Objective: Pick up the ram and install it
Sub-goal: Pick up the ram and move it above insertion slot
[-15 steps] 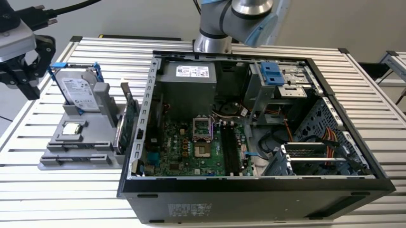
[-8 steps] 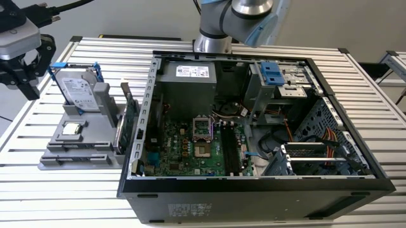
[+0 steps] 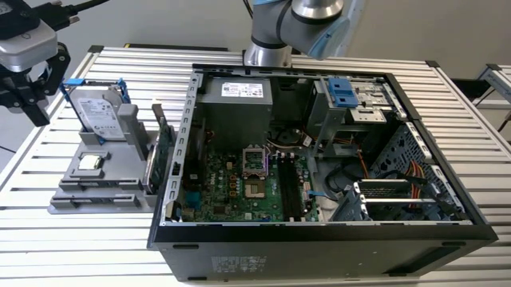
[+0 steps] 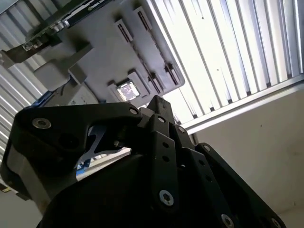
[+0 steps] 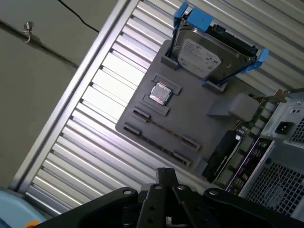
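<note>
At the exterior view's left the gripper (image 3: 28,98) hangs over the holder (image 5: 199,118). Whether it is open, I cannot tell. An expansion card (image 5: 222,153) stands on edge along the holder's side nearest the case (image 3: 319,236), presumably so it can be pinched.

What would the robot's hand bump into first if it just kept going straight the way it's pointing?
Probably the grey parts tray, around its slotted edge nearest the hand; in the first wrist view it points that way. Depth is unclear, so it might meet the slatted table beside it.
</note>
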You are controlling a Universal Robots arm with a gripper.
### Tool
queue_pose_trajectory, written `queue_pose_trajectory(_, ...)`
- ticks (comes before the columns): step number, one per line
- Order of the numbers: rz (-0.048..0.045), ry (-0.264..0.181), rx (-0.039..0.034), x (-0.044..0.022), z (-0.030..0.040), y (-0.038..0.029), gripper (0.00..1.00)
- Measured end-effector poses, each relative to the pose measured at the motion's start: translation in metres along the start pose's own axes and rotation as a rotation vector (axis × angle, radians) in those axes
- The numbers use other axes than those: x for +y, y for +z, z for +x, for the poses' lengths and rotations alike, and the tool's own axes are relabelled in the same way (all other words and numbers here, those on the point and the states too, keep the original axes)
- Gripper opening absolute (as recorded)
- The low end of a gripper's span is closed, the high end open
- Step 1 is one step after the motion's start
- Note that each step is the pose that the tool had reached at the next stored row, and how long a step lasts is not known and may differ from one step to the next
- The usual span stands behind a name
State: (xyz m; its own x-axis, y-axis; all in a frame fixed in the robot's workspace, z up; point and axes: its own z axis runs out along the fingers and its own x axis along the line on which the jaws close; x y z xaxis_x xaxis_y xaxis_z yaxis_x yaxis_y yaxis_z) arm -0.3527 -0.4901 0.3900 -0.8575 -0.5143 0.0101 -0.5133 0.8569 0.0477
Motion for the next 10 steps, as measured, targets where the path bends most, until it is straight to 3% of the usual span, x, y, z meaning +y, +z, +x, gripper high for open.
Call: queue_pose_trajectory(10,0.001,-0.105,0.005,0.0,0.0,0.0,0.0)
